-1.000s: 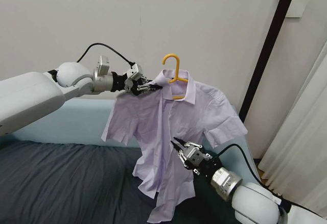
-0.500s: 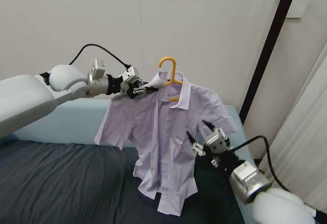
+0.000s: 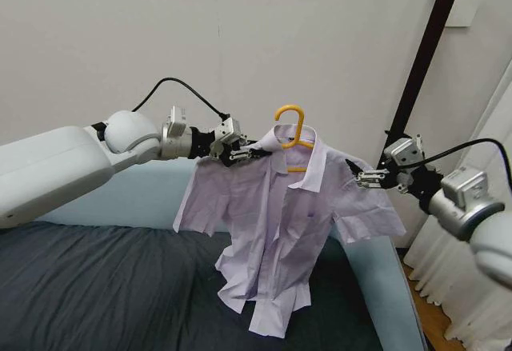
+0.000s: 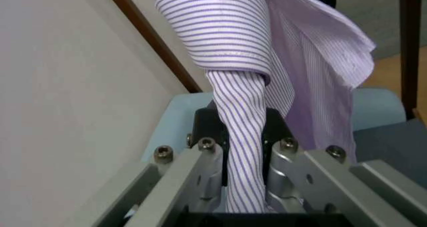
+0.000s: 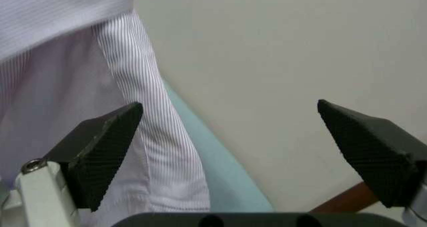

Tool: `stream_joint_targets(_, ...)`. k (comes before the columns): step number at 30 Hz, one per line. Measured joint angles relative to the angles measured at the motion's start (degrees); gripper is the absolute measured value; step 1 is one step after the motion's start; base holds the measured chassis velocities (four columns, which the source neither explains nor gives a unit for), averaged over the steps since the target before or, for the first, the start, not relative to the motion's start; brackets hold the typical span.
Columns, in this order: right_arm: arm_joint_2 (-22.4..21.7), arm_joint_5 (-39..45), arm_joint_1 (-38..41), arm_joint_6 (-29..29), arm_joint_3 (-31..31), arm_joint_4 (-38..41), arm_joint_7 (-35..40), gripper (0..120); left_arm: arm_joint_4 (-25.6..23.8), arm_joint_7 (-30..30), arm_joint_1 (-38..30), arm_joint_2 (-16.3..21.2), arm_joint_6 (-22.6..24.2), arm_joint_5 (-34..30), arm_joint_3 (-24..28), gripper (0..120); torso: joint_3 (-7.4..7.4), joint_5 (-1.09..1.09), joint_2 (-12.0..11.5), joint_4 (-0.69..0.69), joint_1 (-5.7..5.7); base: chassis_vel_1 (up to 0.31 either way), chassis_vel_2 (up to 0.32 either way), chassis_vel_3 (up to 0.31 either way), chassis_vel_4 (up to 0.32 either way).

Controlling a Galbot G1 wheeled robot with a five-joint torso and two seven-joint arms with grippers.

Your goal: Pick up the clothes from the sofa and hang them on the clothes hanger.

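Two arms reach in from either side over a sofa (image 3: 96, 287) with a dark grey seat and a pale blue back, which stands against a plain light wall (image 3: 240, 31). A dark post (image 3: 420, 63) rises aslant by the sofa's right end.

Held up in the air in front of the sofa back is the shirt (image 3: 280, 223), lilac with fine stripes and short sleeves. Its front falls open towards the hem, which hangs low before the seat.

The left gripper (image 3: 240, 153) has the shirt at the shoulder just beside the collar. In the left wrist view its fingers (image 4: 207, 167) are pressed together on a twisted fold of the striped cloth (image 4: 240, 152), which runs up from between them to the collar.

The right gripper (image 3: 360, 177) is at the shirt's other shoulder, above the sleeve. In the right wrist view its black ridged pads (image 5: 107, 152) stand wide apart, with the sleeve's edge (image 5: 153, 137) close by one pad. It is hard to say whether that pad touches the cloth.

Smallest is the yellow hanger (image 3: 292, 115). It sits inside the collar, and its hook stands upright above the neck.
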Motion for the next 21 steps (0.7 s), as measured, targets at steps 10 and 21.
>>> stream_joint_targets(10, -1.1, 5.2, 10.9, -2.8, -9.0, -1.4, -18.6, 100, -2.7, 4.3, 7.7, 2.8, -1.5, -0.5, -5.5, 7, 0.0, 0.04, 0.0, -0.03, 0.0, 0.0, 0.0, 0.0, 0.0)
stream_joint_targets(21, -0.6, 2.6, 8.7, -3.7, -10.6, 2.2, -19.5, 99, -6.3, 5.3, 13.5, 4.5, -1.7, 2.1, -8.8, 7, 0.0, 0.01, 0.0, -0.03, 0.0, 0.0, 0.0, 0.0, 0.0)
